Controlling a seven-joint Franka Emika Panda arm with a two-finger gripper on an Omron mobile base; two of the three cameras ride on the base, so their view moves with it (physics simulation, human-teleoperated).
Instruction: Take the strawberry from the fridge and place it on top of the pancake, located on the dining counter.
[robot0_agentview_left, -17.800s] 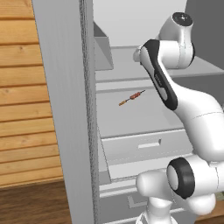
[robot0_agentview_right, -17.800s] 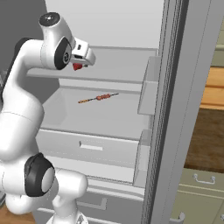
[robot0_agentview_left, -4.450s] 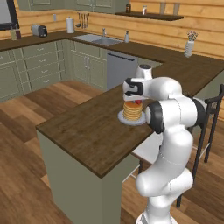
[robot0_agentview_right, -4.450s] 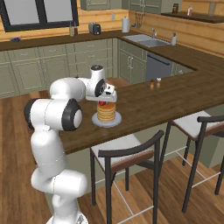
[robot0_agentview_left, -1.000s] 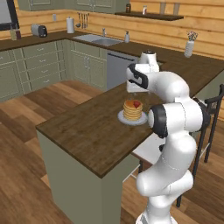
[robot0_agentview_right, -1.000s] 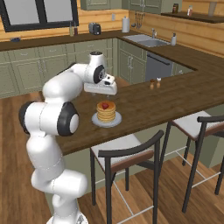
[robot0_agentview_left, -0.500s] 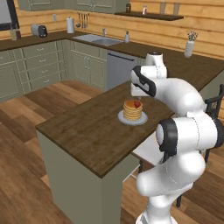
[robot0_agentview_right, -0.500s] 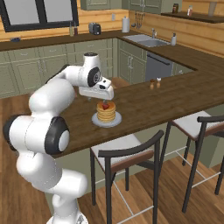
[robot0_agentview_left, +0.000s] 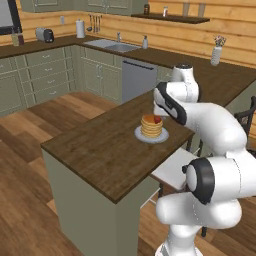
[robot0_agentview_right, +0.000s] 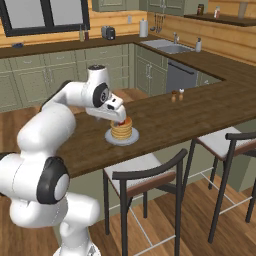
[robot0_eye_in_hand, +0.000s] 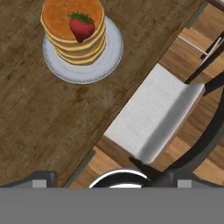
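Note:
The strawberry (robot0_eye_in_hand: 82, 27) lies on top of the pancake (robot0_eye_in_hand: 73, 37), free of any grip. The stack sits on its white plate (robot0_eye_in_hand: 106, 60) on the dining counter (robot0_eye_in_hand: 35, 113), near the counter's front edge. From the base views the pancake (robot0_agentview_left: 151, 126) (robot0_agentview_right: 121, 129) shows the red strawberry (robot0_agentview_left: 158, 120) at its rim. My gripper (robot0_agentview_right: 118, 119) hangs just in front of and above the stack, open, with nothing between its widely spread fingertips (robot0_eye_in_hand: 42, 178). The fridge is out of view.
A white-seated stool (robot0_eye_in_hand: 148, 113) stands below the counter edge, directly under the hand. Two dark-framed stools (robot0_agentview_right: 145, 175) (robot0_agentview_right: 225, 142) line the counter's near side. Two small shakers (robot0_agentview_right: 177, 95) stand further along it. The sink counter (robot0_agentview_left: 112, 47) runs along the back wall.
The hand has pulled back from above the pancake toward the stool side while the elbow swung round. The strawberry stays on the stack, where the gripper left it earlier.

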